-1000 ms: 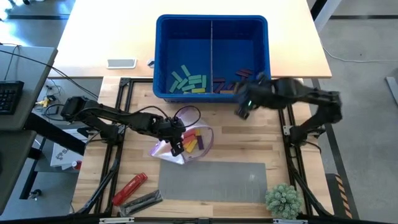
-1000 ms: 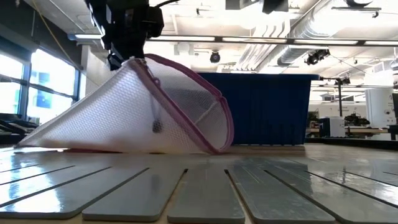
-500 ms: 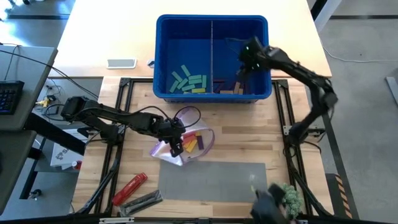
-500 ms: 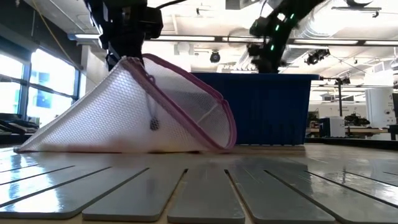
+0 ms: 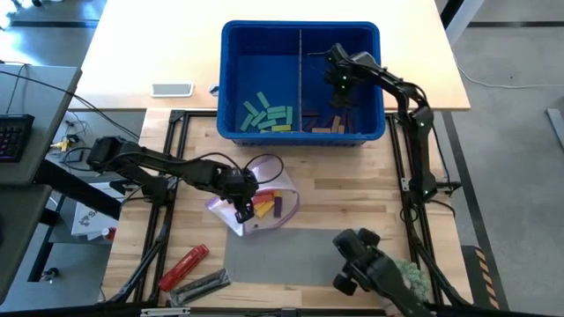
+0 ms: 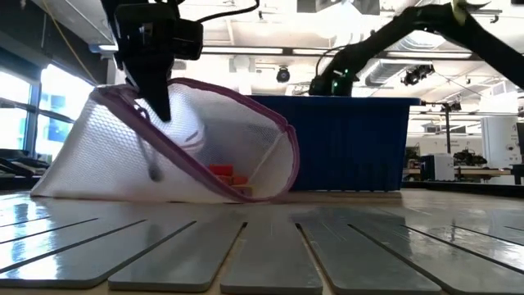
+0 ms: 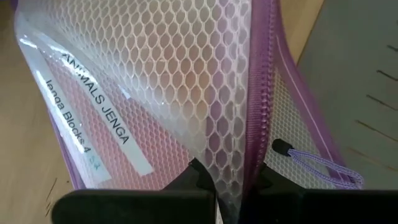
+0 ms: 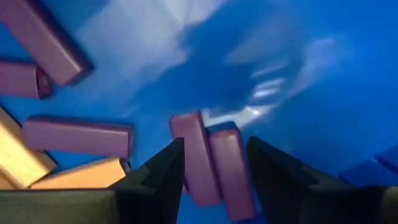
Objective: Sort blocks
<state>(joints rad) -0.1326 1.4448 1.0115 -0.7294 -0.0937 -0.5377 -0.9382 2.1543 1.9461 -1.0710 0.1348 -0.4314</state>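
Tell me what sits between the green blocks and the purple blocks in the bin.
In the high view a thin blue divider wall runs between them: green blocks in the bin's left compartment, purple blocks in the right, where the right gripper hovers.

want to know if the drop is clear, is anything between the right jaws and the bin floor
Yes, two purple blocks are. The right gripper hovers empty over two purple blocks on the floor of the blue bin, right compartment; the other blocks lie aside.
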